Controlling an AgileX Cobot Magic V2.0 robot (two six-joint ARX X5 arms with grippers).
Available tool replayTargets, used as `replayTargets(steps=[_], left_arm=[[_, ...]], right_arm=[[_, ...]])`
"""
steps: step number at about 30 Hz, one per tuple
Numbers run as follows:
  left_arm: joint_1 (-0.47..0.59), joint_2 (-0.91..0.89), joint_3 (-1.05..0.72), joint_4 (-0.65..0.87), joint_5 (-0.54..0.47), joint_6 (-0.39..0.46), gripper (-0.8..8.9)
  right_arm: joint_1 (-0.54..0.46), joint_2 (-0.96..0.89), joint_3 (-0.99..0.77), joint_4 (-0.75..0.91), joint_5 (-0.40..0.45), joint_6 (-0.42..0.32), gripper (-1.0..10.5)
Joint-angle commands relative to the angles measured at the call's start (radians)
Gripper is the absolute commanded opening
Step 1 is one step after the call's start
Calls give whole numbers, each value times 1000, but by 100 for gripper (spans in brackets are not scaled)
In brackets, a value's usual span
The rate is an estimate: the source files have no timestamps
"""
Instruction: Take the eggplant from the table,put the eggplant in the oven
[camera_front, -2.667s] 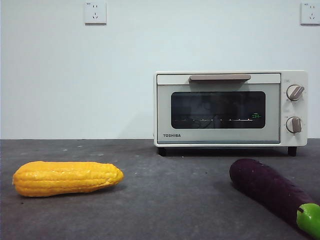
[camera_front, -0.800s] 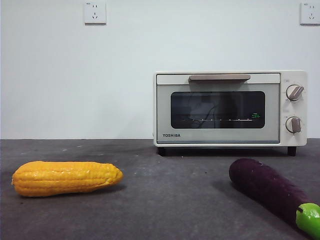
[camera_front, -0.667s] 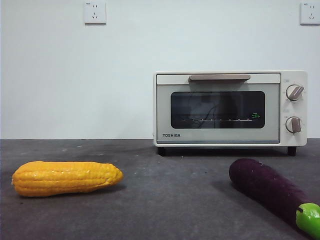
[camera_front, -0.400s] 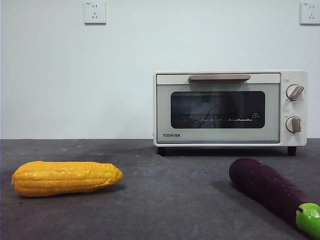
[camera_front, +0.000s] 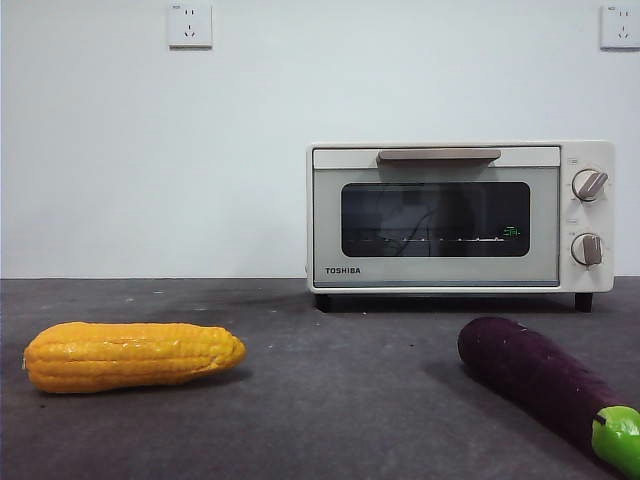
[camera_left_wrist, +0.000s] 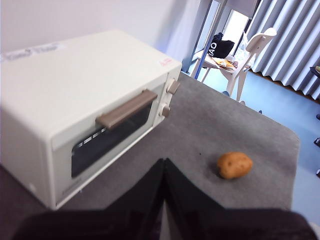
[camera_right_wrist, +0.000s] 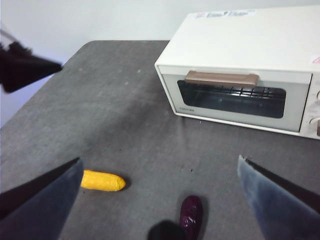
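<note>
Front view: eggplant (camera_front: 540, 385) lies on the surface (camera_front: 330, 400) near the camera, well apart from the oven (camera_front: 460, 218), green stem cap toward the camera; corn (camera_front: 133, 355) on the other side, well apart. Oven door closed. No arm in view

Left wrist view: left hand (camera_left_wrist: 164, 172) pressed together, high over the surface in front of the oven (camera_left_wrist: 85, 105), holding nothing; a brown potato-like thing (camera_left_wrist: 234, 165) lies nearby

Right wrist view: right hand (camera_right_wrist: 160, 187) spread wide, empty, high above the eggplant (camera_right_wrist: 191, 212), corn (camera_right_wrist: 103, 180) off to one side, oven (camera_right_wrist: 245, 70) beyond

Judgement: eggplant looks light, stiff, smooth-skinned and rounded, may roll or slip; pinch across mid-body, away from the tapering stem end; door needs opening first
</note>
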Motion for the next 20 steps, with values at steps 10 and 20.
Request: replayTargets(steps=[10,20], left_arm=[[-129,390,410,-85,-129,130,-6],[-200,703,700,-97,-206,169,-6]], right_arm=[[1,-1,7,-34,-4,2,567],[1,-1,7,-35,-3,-8,567]])
